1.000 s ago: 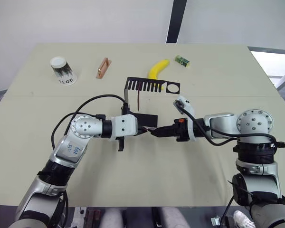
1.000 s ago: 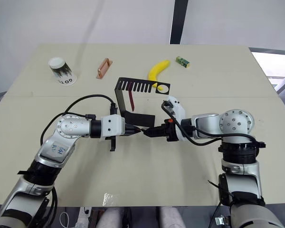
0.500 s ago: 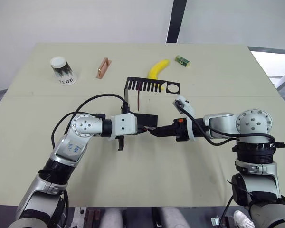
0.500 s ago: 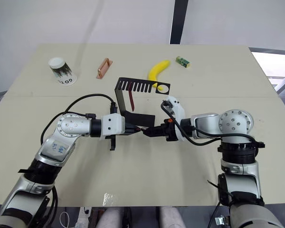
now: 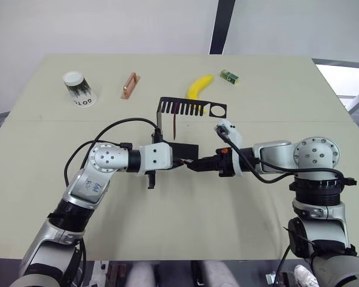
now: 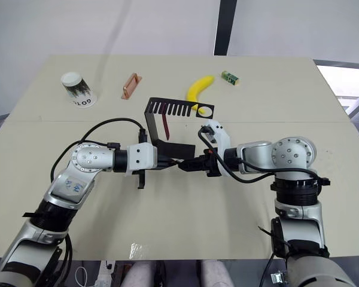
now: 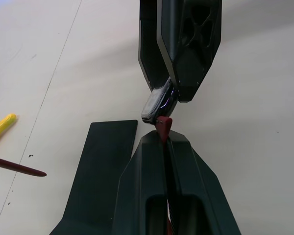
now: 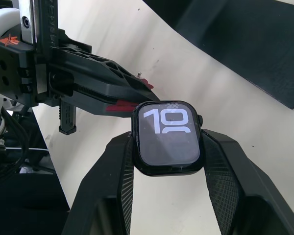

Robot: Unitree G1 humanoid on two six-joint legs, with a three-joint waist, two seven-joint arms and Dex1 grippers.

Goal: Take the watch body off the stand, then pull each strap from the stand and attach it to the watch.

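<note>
**First strap going on, one left**

The right gripper (image 8: 167, 161) grasps the watch (image 8: 168, 138), off the stand; at its 9 o'clock the left gripper (image 7: 162, 139) pinches a red strap (image 7: 163, 126) against its edge. At 12 o'clock, on the stand (image 5: 191, 107), the second strap (image 5: 175, 127) hangs waiting

Far side of my beige table (image 5: 275, 227):
White paper cup (image 5: 78, 88), copper-coloured handle (image 5: 130, 85), yellow banana (image 5: 199, 86), small green block (image 5: 230, 76).
</note>
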